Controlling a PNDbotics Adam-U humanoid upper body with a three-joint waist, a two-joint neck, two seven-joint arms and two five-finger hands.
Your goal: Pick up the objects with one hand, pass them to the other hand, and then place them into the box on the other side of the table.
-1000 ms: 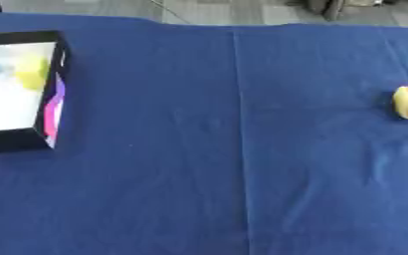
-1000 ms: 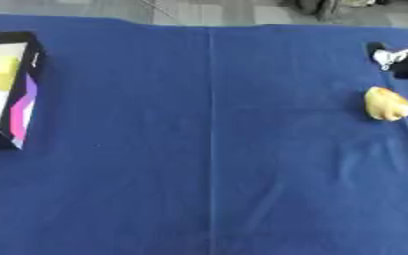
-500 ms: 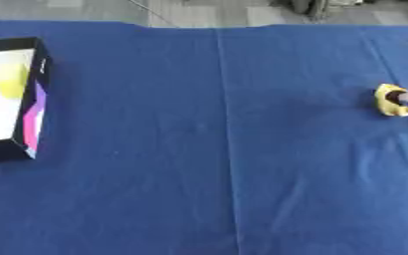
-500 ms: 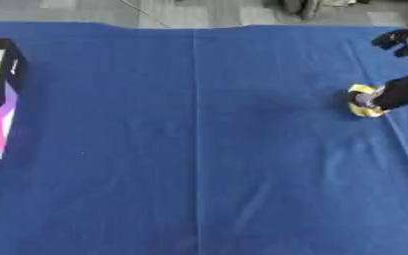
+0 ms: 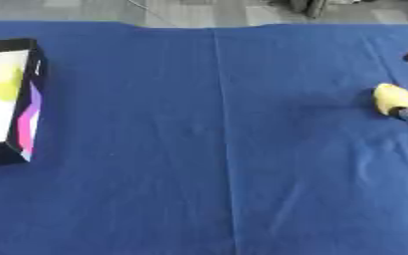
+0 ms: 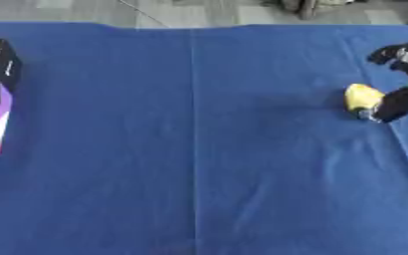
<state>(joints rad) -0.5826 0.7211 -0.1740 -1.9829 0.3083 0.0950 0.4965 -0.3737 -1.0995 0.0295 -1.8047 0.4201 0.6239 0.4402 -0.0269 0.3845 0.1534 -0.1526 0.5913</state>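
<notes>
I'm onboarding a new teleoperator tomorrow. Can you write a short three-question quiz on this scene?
1. True or false: the yellow object already lies in the box.
2. Which hand is at the yellow object? A) left B) right
3. What covers the table?

Key:
1. False. It lies on the blue cloth at the table's right side, far from the box at the left edge.
2. B. The right hand touches it; whether it grips is unclear. The left hand is not in view.
3. A blue cloth.

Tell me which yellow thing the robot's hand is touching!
The yellow object on the blue cloth by the right hand. The other yellow thing lies far away inside the box.
</notes>
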